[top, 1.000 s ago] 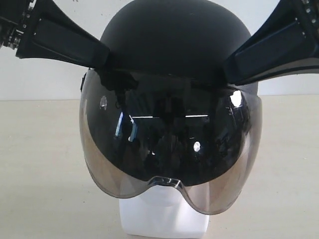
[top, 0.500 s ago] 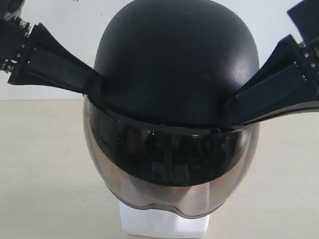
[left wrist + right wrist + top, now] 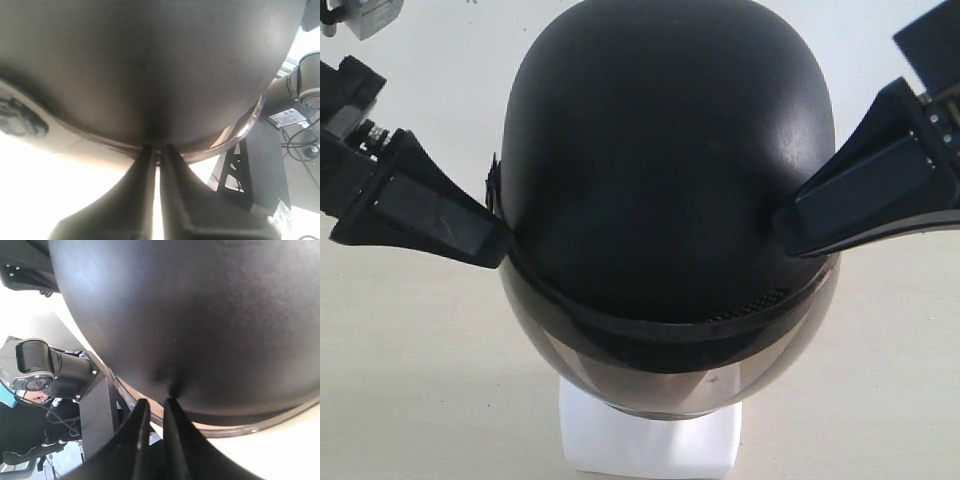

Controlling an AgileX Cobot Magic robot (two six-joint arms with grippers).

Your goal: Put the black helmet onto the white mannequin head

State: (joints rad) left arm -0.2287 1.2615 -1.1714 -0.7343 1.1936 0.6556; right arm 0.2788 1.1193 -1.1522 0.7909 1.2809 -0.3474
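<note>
Exterior view: the black helmet (image 3: 665, 170), tipped forward, covers the white mannequin head (image 3: 650, 445), leaving only the head's square base bare on the counter (image 3: 400, 400). The left tool (image 3: 498, 240) and right tool (image 3: 788, 225) meet the helmet's sides.
Left wrist view: jaws pinched tight at the helmet's rim.
Right wrist view: the same, nipped on the rim.
Levelling and letting go seem to be what remains

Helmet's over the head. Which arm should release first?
Left, marginally. Both pinch the rim of the black helmet, but the left gripper sits at its very edge, while the right gripper overlaps the shell more.
</note>
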